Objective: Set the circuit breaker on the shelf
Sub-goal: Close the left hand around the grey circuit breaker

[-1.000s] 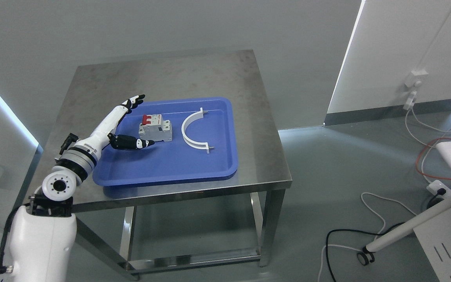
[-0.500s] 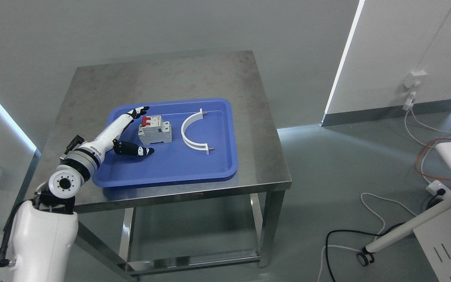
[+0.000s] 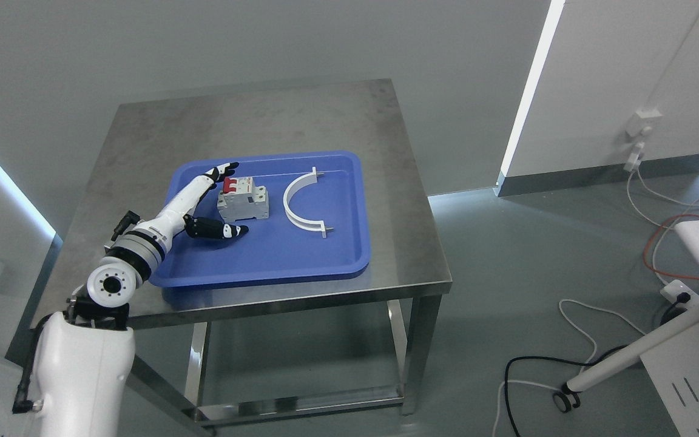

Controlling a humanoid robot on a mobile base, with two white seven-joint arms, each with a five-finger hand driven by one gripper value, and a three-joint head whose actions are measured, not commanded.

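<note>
A square brushed-steel counter (image 3: pixel 301 121) with an open lower frame carries a shallow blue plastic tray (image 3: pixel 301 255) with rounded corners. Inside the tray, toward its ten o'clock corner, sits the grey boxy circuit breaker with red switch levers (image 3: pixel 242 198), resting flat on the tray floor. At three o'clock from the breaker, a little apart from it, lies a white plastic half-ring bracket (image 3: pixel 300 205) whose open side faces three o'clock. The robot's white left arm enters from seven o'clock and reaches over the tray's nine o'clock rim. Its left hand (image 3: pixel 216 200) is spread wide and holds nothing: the long fingers (image 3: pixel 223 170) stretch along the breaker's nine o'clock side up to its red levers, while the black thumb with a white tip (image 3: pixel 219 229) juts out at the breaker's six o'clock side, just beside the casing. Whether any finger touches the breaker cannot be told. On the grey floor at four o'clock from the counter, black, white and orange cables (image 3: pixel 574 340) trail past a white wheeled stand (image 3: pixel 634 352).
</note>
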